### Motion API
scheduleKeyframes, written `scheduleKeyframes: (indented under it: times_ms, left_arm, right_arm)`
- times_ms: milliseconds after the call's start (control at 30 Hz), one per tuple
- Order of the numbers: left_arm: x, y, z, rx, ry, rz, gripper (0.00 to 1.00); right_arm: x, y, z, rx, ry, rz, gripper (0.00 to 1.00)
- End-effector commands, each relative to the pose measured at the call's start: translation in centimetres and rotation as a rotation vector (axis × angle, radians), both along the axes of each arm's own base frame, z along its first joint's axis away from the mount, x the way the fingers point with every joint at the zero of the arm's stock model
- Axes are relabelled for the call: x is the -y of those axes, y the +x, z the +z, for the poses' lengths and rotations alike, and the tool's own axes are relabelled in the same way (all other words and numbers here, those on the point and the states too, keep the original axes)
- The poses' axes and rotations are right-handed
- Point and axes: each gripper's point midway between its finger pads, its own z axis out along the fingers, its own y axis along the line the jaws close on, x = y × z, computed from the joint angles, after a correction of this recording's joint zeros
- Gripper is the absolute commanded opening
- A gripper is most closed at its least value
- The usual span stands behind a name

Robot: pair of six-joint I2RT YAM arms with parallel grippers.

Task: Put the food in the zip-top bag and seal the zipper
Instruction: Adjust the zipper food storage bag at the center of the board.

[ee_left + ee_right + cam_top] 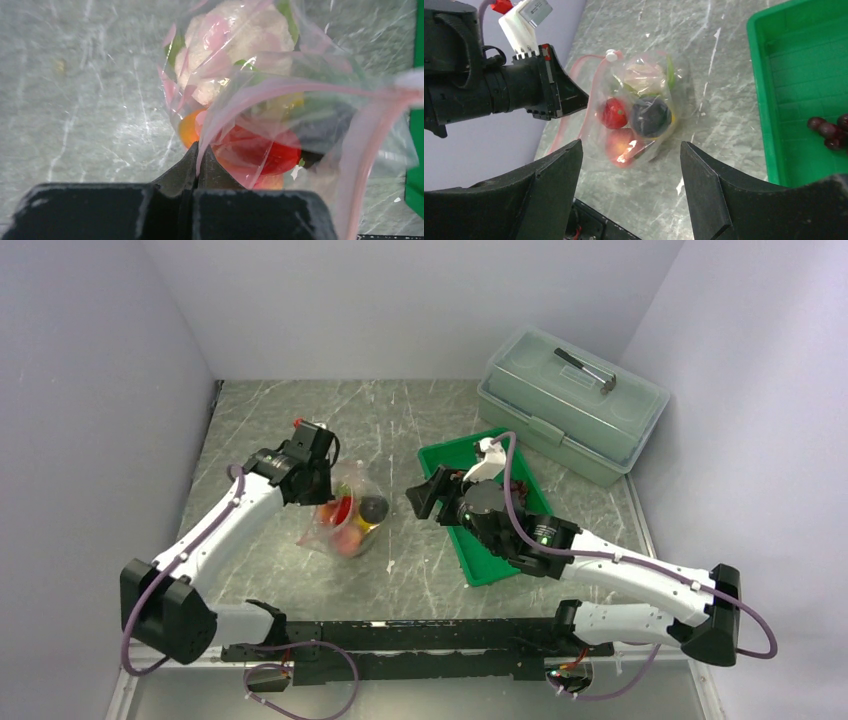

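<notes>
Status: pinching bag [345, 512] rim with left gripper [198, 150], jaws fully closed on the plastic right beside the zipper [300, 89]. Holding that edge up, mouth gaping, zipper unsealed and curving off in a loose pink loop, white slider [611, 55] at one end. Resting bag bottom on table [400, 420], between left arm [215, 530] and tray [488, 565], near tray but apart from it. Inside bag, per right wrist view: red fruit [615, 112], dark ball [651, 117] touching it, peach [621, 142] just below both, white-green veg [641, 75] at the slider end, sliver of yellow fruit [672, 119] behind the ball. Hovering right gripper [629, 147] over table near bag, jaws wide apart, gripping nothing, bag framed between them in its own camera. Grapes [826, 131]: sitting in tray, against right edge of right wrist view, outside bag, well apart from it. Box [572, 405]: closed, pale green, at far right corner of table just past tray, metal handle lying on lid. From left wrist view: veg pressed against far side of bag, red fruit nearest the jaws, plastic crinkled and glaring, so can't make out peach there.
</notes>
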Motion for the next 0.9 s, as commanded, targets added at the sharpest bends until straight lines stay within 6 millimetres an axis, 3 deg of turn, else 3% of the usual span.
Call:
scheduleKeyframes:
  times_ms: [0,167,333,400,667,867]
  left_arm:
    - [2.0,1.5,2.7,0.084,-0.132,0.019,0.00]
    - [1.9,2.7,9.0,0.198,-0.125,-0.014,0.00]
    - [1.8,3.0,13.6,0.279,-0.129,-0.048,0.00]
    - [1.5,2.9,13.9,0.292,-0.120,-0.049,0.00]
    - [0.7,3.2,11.6,0.269,-0.055,-0.038,0.00]
    - [0.8,3.5,11.0,0.261,-0.038,-0.055,0.00]
  right_arm:
    - [1.6,0.1,0.9,0.025,0.000,-0.046,0.75]
    - [3.6,0.4,0.8,0.041,-0.050,-0.100,0.77]
    - [5.4,0.6,0.5,0.051,-0.112,-0.156,0.78]
    - [6.1,0.8,0.2,0.055,-0.141,-0.176,0.79]
    - [9.3,1.9,-2.0,0.016,-0.329,-0.281,0.83]
    - [12.3,3.5,-5.3,-0.083,-0.398,-0.332,0.85]
